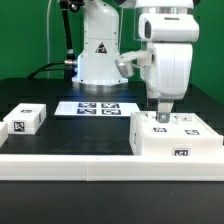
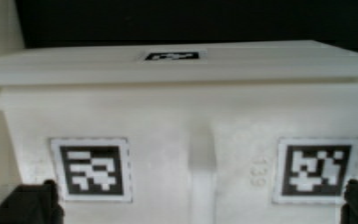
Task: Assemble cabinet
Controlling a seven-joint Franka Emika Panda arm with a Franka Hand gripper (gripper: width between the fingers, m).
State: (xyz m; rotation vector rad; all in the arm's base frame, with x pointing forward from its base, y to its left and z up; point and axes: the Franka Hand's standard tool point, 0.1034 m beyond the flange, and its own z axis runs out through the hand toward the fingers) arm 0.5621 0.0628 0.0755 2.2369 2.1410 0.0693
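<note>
The hand point(image 1: 161, 117) hangs over the white cabinet body point(image 1: 195, 145) on the bench point(image 1: 85, 135), its fingers point(image 2: 23, 205) spread wide, seemingly clear of the tagged top.

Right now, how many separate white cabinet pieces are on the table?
3: the cabinet body at the exterior view's right, below the pincer; two small pieces at that view's left. Others may be hidden.

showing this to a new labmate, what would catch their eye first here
The arm's big white gripper hangs, jaws open, over the white cabinet body at the exterior view's right. The body's black-and-white tags fill the wrist view, and a small tagged panel piece lies at the exterior view's left.
</note>
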